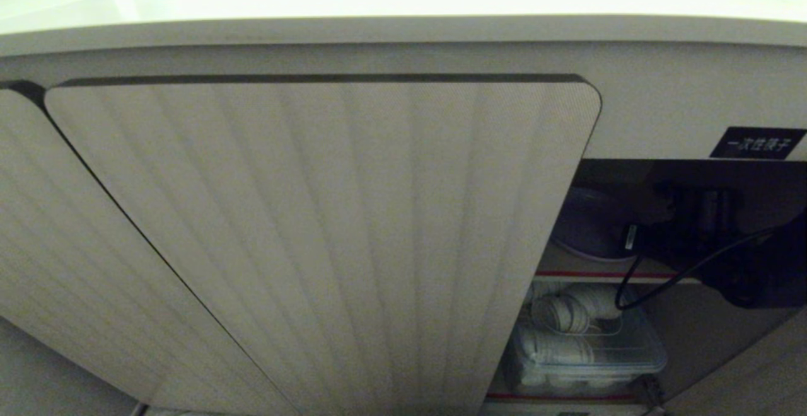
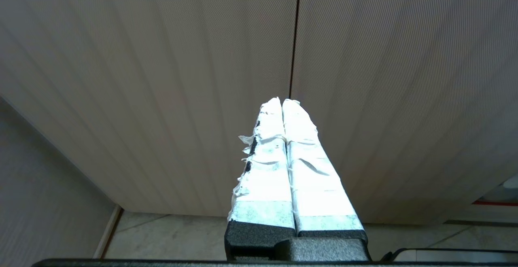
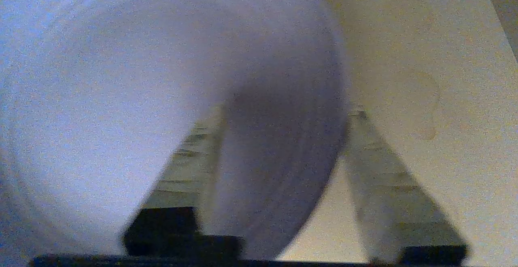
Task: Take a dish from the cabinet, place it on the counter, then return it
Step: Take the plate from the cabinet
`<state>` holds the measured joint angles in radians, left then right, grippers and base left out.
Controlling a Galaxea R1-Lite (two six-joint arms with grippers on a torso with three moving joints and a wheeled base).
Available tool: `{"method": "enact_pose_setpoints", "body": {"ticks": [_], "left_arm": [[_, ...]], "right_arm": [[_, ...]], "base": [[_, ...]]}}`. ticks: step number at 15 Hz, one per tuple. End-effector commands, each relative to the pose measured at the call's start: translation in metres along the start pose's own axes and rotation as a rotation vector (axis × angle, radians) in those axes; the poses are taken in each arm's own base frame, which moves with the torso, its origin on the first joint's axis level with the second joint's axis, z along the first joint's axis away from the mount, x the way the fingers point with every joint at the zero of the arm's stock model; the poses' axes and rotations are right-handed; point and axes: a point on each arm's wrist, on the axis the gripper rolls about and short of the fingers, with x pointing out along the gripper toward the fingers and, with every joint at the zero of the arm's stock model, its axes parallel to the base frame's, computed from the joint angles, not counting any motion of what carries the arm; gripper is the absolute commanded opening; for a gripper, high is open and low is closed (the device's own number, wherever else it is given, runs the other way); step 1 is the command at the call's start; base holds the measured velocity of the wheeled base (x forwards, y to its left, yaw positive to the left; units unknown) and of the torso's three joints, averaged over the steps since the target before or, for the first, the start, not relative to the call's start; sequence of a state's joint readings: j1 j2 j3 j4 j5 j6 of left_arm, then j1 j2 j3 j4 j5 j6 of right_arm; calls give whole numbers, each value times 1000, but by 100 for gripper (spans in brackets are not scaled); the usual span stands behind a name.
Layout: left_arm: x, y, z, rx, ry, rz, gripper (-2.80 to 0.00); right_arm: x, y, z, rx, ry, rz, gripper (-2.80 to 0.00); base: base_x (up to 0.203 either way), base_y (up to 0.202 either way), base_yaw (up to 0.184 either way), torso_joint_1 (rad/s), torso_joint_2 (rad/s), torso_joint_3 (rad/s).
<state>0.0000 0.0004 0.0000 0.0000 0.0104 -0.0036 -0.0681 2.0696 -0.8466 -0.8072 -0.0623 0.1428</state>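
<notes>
The pale lavender dish (image 3: pixel 121 97) fills most of the right wrist view and lies on the cabinet's beige shelf (image 3: pixel 425 56). My right gripper (image 3: pixel 287 137) straddles its near rim. One taped finger (image 3: pixel 190 166) lies against the dish. The other finger (image 3: pixel 380 178) stands clear of the rim, with bare shelf showing between, so the jaws are open. In the head view my dark right arm (image 1: pixel 756 265) reaches into the open side of the cabinet (image 1: pixel 630 120), beside the dim round dish (image 1: pixel 589 227). The counter (image 1: pixel 403 12) runs above. My left gripper (image 2: pixel 282 101) hangs shut and empty before the ribbed doors.
A closed ribbed door (image 1: pixel 328 233) covers the middle of the cabinet. On the lower shelf stands a clear plastic box (image 1: pixel 586 353) of white items. A black cable (image 1: pixel 662 277) loops from my right arm. A black label (image 1: pixel 756 143) sits above the opening.
</notes>
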Motion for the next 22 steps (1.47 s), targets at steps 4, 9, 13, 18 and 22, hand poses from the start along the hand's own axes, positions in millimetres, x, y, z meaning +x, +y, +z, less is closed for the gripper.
{"method": "enact_pose_setpoints", "body": {"ticks": [4, 9, 13, 18, 22], "left_arm": [[0, 0, 0, 1, 0, 0, -280], [0, 0, 0, 1, 0, 0, -280], [0, 0, 0, -1, 0, 0, -280], [0, 0, 0, 1, 0, 0, -280], [0, 0, 0, -1, 0, 0, -280]], "right_arm": [[0, 0, 0, 2, -8, 0, -280], [0, 0, 1, 2, -20, 0, -280], [-1, 0, 1, 3, -20, -2, -280], [-4, -1, 0, 5, -34, -25, -280], [-11, -1, -2, 6, -56, -20, -280]], "base": [[0, 0, 0, 0, 0, 0], [0, 0, 0, 0, 0, 0], [0, 0, 0, 0, 0, 0], [0, 0, 0, 0, 0, 0], [0, 0, 0, 0, 0, 0]]}}
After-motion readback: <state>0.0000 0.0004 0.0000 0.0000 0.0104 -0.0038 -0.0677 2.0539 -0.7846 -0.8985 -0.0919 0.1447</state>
